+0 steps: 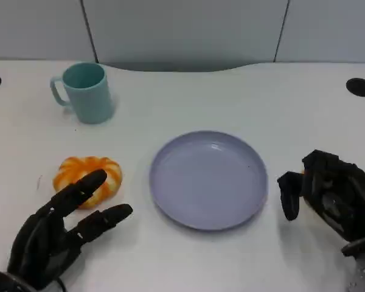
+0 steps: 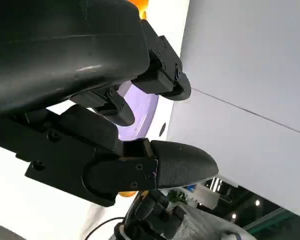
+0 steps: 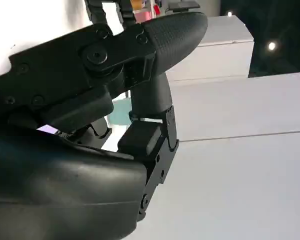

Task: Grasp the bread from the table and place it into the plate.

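a smooth white table (image 1: 188,91) runs back to pale grey partition panels, with dark cable holes near its far corners. at the far left stands a teal mug (image 1: 85,92), glossy ceramic, upright with its handle turned leftward, well apart from the work and likely just a bystander here. nearer the front lies the bread (image 1: 88,179), a ring-shaped bun with an orange, glazed-looking crust streaked with paler bands, resting flat on the table just left of the plate and not yet lifted. the left hand (image 1: 58,231) reaches in from the lower left, matte black fingers spread and holding nothing, one fingertip over or touching the bun's near edge; that pose reads as the approach to a grasp. in the centre sits the plate (image 1: 170,201), a shallow round dish in soft lavender with a low rim, bare and ready to receive. at the right, the right hand (image 1: 331,191) rests beside the plate, fingers curled inward around nothing, seemingly parked out of the way.
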Available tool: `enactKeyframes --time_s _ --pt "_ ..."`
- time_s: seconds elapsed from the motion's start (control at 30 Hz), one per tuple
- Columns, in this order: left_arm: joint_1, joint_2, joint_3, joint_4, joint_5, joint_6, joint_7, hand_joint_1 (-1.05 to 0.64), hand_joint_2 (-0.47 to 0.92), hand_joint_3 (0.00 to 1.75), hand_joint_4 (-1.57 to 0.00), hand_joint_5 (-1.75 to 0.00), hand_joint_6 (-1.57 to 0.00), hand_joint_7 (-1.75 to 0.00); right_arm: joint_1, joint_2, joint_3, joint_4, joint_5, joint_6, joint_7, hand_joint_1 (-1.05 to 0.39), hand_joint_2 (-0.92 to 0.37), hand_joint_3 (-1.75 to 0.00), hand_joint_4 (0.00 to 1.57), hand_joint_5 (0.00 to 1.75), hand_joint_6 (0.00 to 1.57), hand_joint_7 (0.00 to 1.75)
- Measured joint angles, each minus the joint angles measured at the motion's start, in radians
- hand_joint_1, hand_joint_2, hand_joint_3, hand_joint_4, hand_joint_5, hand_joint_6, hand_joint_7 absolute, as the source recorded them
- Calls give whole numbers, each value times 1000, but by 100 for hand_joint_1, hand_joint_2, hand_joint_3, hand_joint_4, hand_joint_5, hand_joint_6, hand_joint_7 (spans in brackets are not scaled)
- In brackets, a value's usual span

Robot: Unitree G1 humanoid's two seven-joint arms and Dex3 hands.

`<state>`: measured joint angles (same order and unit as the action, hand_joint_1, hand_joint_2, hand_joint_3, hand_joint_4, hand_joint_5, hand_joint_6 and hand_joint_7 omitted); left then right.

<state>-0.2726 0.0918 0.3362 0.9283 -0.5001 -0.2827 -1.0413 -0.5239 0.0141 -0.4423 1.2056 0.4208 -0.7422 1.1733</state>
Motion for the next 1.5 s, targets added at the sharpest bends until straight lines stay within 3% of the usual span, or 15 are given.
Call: enactKeyframes --time_s 0.23,0.37,0.53,0.6,0.73,0.83,0.93,1.07,1.17,1.33,1.5 --pt "3 -15 6 -25 -2 -29 8 -94 92 54 -63 -35 -49 0 -1 0 -13 3 15 28 29 -54 -92 -8 93 175 84 154" --pt "31 -49 -1 -191 7 -69 90 -88 92 46 -62 -36 -48 -1 -8 -2 -20 34 26 66 63 -50 -92 -4 91 175 88 142" --pt "74 -32 -48 -395 201 -274 273 -81 92 18 -43 -40 -42 0 -8 -7 -17 40 18 77 34 -50 -92 -7 91 174 91 134" --pt "68 -11 -67 -421 303 -372 355 -81 92 14 -34 -37 -38 0 -8 -7 -12 40 9 54 19 -51 -92 -8 93 175 88 147" --pt "2 46 -96 -392 517 -516 547 -86 92 17 -20 -33 -32 0 -8 -5 -13 40 4 45 14 -49 -91 -5 93 175 86 151" --pt "-60 112 -129 -315 706 -562 729 -95 92 25 -5 -21 -18 0 -8 -5 -9 39 0 61 5 -51 -92 -7 91 175 87 139" --pt "-119 182 -202 -217 910 -549 931 -103 92 28 0 -2 -7 -1 -8 -10 -6 32 -4 58 7 -53 -92 -7 92 175 90 138" --pt "-224 259 -350 -40 1133 -427 1171 -105 92 21 0 0 -4 -1 -9 -3 -23 29 19 58 34 -50 -92 -8 92 175 87 148" --pt "-302 277 -443 100 1199 -359 1286 -105 92 15 0 0 -3 0 -11 0 -28 37 21 51 52 -48 -92 -7 93 175 85 153" --pt "-390 261 -539 291 1207 -256 1320 -105 92 11 0 0 -2 0 -12 3 -40 38 32 60 76 -52 -92 -10 92 175 86 148" --pt "-406 234 -571 365 1162 -196 1264 -104 92 5 0 0 -4 -1 -12 5 -49 35 40 61 101 -53 -92 -8 95 175 87 153"
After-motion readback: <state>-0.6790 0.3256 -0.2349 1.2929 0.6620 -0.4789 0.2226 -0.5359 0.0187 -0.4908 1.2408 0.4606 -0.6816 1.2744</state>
